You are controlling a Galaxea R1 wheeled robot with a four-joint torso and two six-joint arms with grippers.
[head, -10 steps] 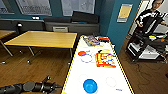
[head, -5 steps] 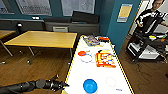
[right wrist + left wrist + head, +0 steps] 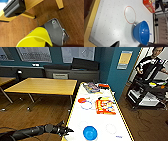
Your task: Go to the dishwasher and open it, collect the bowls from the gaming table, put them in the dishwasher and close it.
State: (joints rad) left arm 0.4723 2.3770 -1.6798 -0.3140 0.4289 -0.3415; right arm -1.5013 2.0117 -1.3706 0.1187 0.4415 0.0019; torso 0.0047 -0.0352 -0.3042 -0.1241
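Observation:
A bright blue bowl (image 3: 90, 132) stands upright near the front end of the gaming table (image 3: 100, 122), on its glossy white top inside the yellow rim. My left gripper (image 3: 68, 130) reaches in from the left at the table's edge, a short way left of the bowl and apart from it. In the left wrist view the bowl (image 3: 142, 33) sits ahead on the white top, beyond both dark fingertips at the bottom of the view; the gripper (image 3: 134, 44) is open. The right wrist view looks down at wooden floor.
A red-and-orange box (image 3: 105, 107), a red ring (image 3: 86, 105) and other items lie farther along the table. A plain yellow-topped table (image 3: 45, 85) stands to the left. A person (image 3: 152, 64) with a rig cart (image 3: 147, 92) is at right. A yellow curved object (image 3: 36, 37) sits near the right wrist camera.
My left arm has stretched rightward from the lower left, bringing its gripper up to the table's edge and closer to the blue bowl. The bowl has not moved.

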